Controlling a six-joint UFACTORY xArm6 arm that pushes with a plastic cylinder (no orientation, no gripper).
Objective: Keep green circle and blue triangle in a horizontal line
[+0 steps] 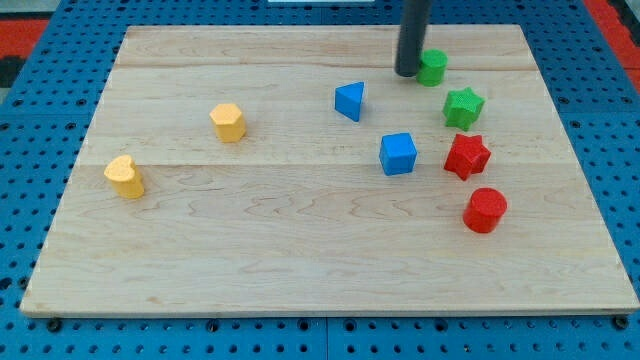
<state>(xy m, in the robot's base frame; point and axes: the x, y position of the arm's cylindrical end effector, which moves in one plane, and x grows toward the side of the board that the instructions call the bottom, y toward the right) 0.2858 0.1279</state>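
Where the pale wooden board [300, 230] nears the view's top right, the dark rod is seen coming down from the top edge, and my tip [407, 73] is set on the wood just to the view's left of the small green circle block [433, 67], touching it or all but touching; which cannot be told. No claw is carried by the rod, so no open or clenched state can be told.

The blue triangle block [350, 101] is placed lower and to the view's left of the green circle, near it but apart. One corner of the triangle is turned toward the view's bottom right. No long axis can be made out on the round green block.

A green star block [463, 107] is seen below the circle, a red star block [467, 156] below that, and a red round block [485, 210] lower again. A blue cube [398, 154] is found left of the red star. Two yellow blocks [228, 122] [125, 177], shapes unclear, are set well apart at the view's left. No containers are shown.
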